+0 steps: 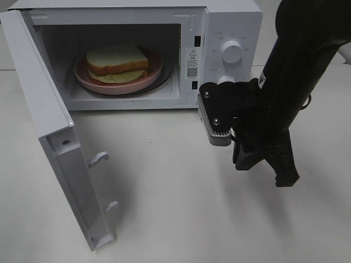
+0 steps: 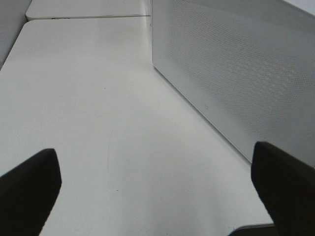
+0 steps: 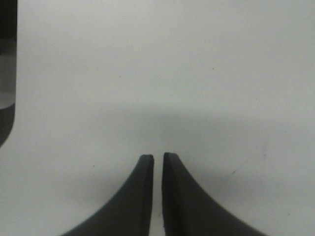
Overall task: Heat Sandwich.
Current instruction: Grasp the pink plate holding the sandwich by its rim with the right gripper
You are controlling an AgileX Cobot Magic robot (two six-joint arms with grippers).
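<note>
— Start at the left. What's there?

— The left pincer point(image 2: 156, 182), seen only by its own camera. Its two dark fingers point(image 2: 29, 191) stand wide apart with nothing between them, low over the white surface point(image 2: 88, 98). Beside it runs a white panel with a fine dotted pattern point(image 2: 236, 73); I cannot tell which part of the oven that is.

— And next?

— The microwave door point(image 1: 38, 109), swung fully open toward the camera, its two latch hooks point(image 1: 98, 159) showing on the inner edge.

— Where is the sandwich?

— Inside the microwave point(image 1: 230, 16). The sandwich point(image 1: 118, 61) lies on the pink plate point(image 1: 148, 79), and the plate sits in the middle of the chamber floor. Nothing touches either of them.

— Further right?

— The control panel, with a round dial point(image 1: 231, 52) near the top. The black right arm point(image 1: 296, 66) hangs in front of the panel's lower part and points down at the surface.

— Its pincer?

— The right pincer point(image 3: 158, 158) is all but together, with only a thin slit between the tips. It holds nothing and hangs above bare surface, well apart from the plate.
</note>
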